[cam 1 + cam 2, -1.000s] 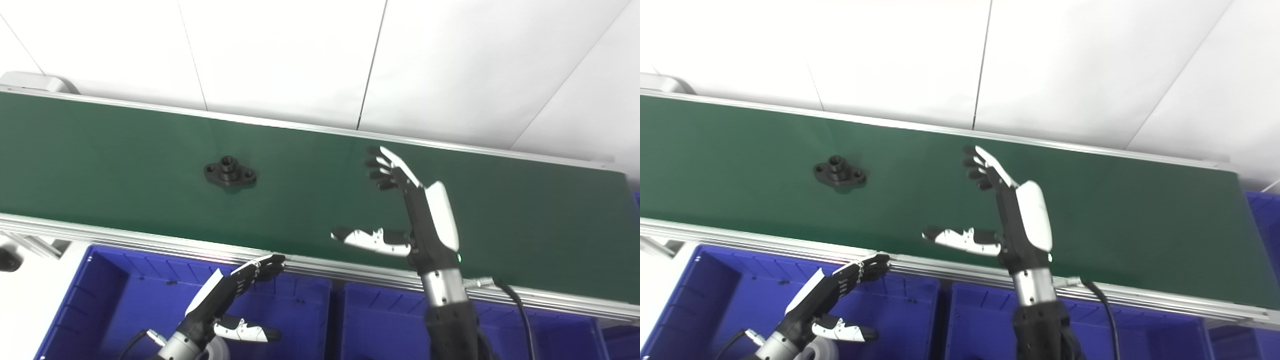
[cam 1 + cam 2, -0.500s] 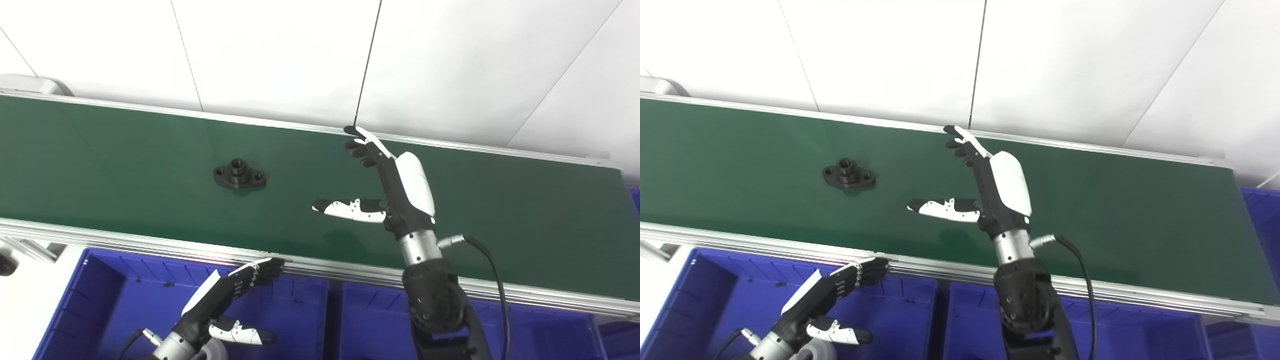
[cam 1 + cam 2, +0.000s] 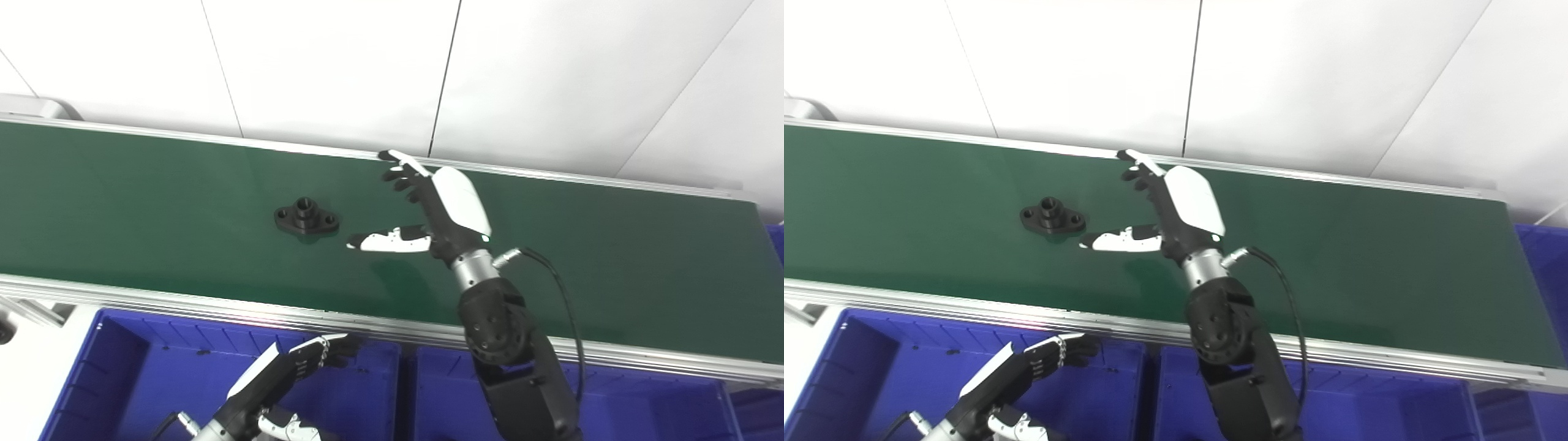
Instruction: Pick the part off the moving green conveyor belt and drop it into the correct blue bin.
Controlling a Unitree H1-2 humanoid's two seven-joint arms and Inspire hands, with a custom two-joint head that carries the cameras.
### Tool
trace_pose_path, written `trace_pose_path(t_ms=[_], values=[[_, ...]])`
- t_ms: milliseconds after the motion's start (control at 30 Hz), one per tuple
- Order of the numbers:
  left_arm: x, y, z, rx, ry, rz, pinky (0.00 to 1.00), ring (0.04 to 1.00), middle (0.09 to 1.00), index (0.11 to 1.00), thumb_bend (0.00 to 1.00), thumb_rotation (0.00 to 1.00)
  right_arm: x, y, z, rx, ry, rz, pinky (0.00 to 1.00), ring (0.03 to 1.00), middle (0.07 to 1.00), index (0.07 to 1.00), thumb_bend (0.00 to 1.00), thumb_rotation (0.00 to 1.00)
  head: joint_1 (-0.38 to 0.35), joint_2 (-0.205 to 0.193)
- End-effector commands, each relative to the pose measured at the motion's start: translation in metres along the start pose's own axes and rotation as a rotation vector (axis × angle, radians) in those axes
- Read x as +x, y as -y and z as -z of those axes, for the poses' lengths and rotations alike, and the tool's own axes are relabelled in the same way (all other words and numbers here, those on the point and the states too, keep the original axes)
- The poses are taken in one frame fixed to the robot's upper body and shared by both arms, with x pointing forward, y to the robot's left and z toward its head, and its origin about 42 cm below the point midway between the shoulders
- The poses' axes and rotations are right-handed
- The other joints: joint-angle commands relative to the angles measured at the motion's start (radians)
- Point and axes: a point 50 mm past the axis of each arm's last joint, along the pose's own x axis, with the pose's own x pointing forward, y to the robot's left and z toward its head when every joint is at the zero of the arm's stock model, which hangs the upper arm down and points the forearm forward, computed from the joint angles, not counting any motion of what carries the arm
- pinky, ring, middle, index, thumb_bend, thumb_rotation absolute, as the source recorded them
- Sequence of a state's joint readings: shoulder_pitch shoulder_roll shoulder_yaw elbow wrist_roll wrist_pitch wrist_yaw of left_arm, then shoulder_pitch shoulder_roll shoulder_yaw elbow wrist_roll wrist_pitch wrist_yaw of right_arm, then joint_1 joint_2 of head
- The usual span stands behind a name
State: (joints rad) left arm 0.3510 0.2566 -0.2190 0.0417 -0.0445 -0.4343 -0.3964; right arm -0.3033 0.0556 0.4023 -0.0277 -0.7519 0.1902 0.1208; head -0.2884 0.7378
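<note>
Black flanged part (image 3: 306, 217) flat on green belt (image 3: 122, 196)

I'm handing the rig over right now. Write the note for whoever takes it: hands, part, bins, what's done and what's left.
Right hand: open, holds nothing, spread over the green belt, thumb pointing toward the part, not touching it.
Left hand: open, holds nothing, low over the left blue bin.
Black flanged part: lies flat on the belt, just left of the right hand's thumb tip.
A second blue bin sits under the right arm.
Done: right hand is placed near the part. 
Left: close on the part, lift it, drop it in the correct bin. Which bin is correct can't be told from these views.
</note>
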Motion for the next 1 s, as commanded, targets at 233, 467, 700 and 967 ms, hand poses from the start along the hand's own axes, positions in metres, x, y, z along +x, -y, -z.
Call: trace_pose_path(t_ms=[233, 467, 700, 967], values=[[-0.006, 0.009, -0.012, -0.033, 0.074, -0.016, 0.76, 0.825, 0.856, 0.830, 0.94, 0.34, 0.030, 0.000, -0.019, -0.053, 0.011, -0.063, 0.61, 0.713, 0.770, 0.818, 0.87, 0.46, 0.008, -0.003], [-0.004, 0.013, -0.011, -0.009, 0.065, -0.020, 0.78, 0.829, 0.860, 0.835, 0.95, 0.38, 0.052, -0.014, -0.017, -0.147, 0.016, -0.119, 0.63, 0.728, 0.771, 0.787, 0.87, 0.37, 0.042, -0.004], [-0.001, 0.017, -0.012, -0.012, 0.068, -0.019, 0.80, 0.840, 0.853, 0.824, 0.96, 0.37, 0.068, -0.020, -0.011, -0.210, 0.009, -0.151, 0.69, 0.768, 0.801, 0.795, 0.87, 0.35, 0.081, 0.002], [0.003, 0.021, -0.012, -0.004, 0.067, -0.024, 0.79, 0.831, 0.854, 0.824, 0.96, 0.37, 0.082, -0.026, -0.003, -0.275, 0.010, -0.170, 0.74, 0.803, 0.831, 0.811, 0.87, 0.34, 0.095, 0.007]])
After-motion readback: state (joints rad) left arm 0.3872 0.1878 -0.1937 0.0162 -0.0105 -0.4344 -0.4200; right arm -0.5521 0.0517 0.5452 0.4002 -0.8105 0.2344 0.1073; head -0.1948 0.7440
